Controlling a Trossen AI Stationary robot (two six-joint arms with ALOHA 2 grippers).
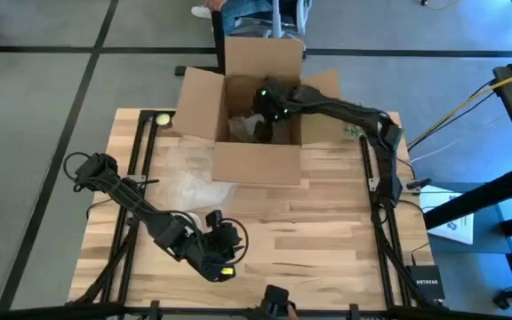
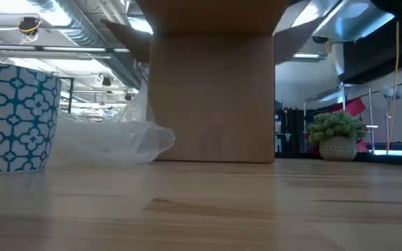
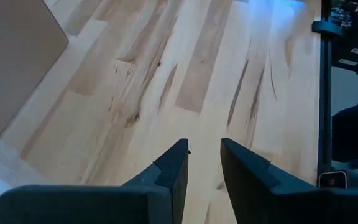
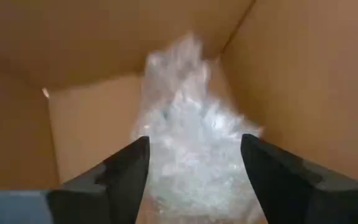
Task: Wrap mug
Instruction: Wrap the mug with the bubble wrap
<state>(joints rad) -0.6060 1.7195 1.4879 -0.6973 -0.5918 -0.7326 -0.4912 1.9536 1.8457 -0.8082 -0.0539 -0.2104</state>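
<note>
Right claw (image 4: pixel 194 171) fingers apart inside cardboard box (image 1: pixel 258 162), over bubble-wrapped bundle (image 4: pixel 191 143). Left claw (image 3: pixel 204 162) nearly together above bare table (image 1: pixel 327 231). Loose plastic sheet (image 1: pixel 189 182) beside box; patterned cup (image 2: pixel 12 115) close to low camera.

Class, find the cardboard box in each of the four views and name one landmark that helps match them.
High view: the cardboard box stands open at the table's far edge, the right gripper inside it.
Low view: its near wall fills the centre.
Left wrist view: one corner shows at the edge.
Right wrist view: its inner walls surround a bubble wrap bundle.
Shared landmark: loose bubble wrap beside the box.
</note>
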